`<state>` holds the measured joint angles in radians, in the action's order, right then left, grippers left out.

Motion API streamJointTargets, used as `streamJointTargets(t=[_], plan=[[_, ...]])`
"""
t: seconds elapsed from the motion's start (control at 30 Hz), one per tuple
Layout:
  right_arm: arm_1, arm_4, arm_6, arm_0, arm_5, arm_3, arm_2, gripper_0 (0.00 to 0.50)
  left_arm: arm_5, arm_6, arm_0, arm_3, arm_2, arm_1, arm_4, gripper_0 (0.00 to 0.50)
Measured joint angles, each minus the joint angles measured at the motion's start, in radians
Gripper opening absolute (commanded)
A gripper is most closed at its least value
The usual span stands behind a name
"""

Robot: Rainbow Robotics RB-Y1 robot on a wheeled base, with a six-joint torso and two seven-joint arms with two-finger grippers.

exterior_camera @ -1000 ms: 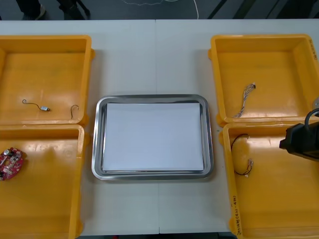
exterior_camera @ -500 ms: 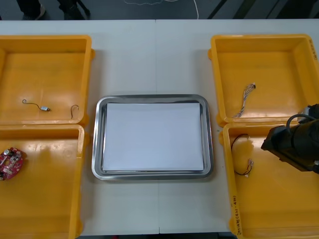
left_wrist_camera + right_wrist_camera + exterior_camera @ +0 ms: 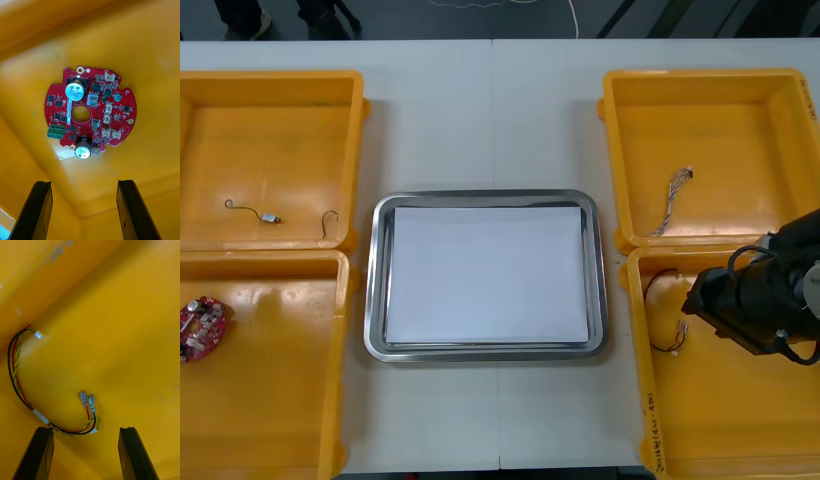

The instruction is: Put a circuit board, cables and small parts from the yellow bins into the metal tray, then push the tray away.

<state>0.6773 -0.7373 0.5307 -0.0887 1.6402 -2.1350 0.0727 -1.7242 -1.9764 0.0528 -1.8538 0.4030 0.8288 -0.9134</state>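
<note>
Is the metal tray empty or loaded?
Empty: the metal tray has a bare white inside, no board, cable or part in it.

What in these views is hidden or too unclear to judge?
- Front view: the right arm covers the right tool, so its gap to the red and yellow cable is unclear.
- Front view: the small metal parts in the far left bin are too small to identify.
- Front view: the left edge cuts the circuit board ahead of the left tool.

You're at an electronics assembly bench: yellow parts bins (image 3: 270, 130) flank the metal tray (image 3: 376, 290) on a light table (image 3: 480, 110).
</note>
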Motion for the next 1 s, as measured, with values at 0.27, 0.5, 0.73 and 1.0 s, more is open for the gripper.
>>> streamJointTargets(t=[0.27, 0.5, 0.73, 1.0], plan=[[0.0, 0.026, -0.001, 0.0, -0.008, 0.011, 0.048, 0.5, 0.03, -0.001, 0.0, 0.037, -0.023, -0.001, 0.0, 0.5], [0.0, 0.026, -0.002, 0.0, -0.036, 0.03, 0.071, 0.5, 0.035, -0.002, 0.0, 0.038, -0.023, -0.027, 0.033, 0.5], [-0.001, 0.027, -0.002, -0.002, -0.055, 0.056, 0.084, 0.5, 0.047, -0.008, 0.0, 0.038, -0.023, -0.073, 0.078, 0.5], [-0.001, 0.031, -0.002, -0.002, -0.057, 0.08, 0.106, 0.5, 0.078, -0.009, 0.0, 0.051, -0.023, -0.104, 0.103, 0.5]])
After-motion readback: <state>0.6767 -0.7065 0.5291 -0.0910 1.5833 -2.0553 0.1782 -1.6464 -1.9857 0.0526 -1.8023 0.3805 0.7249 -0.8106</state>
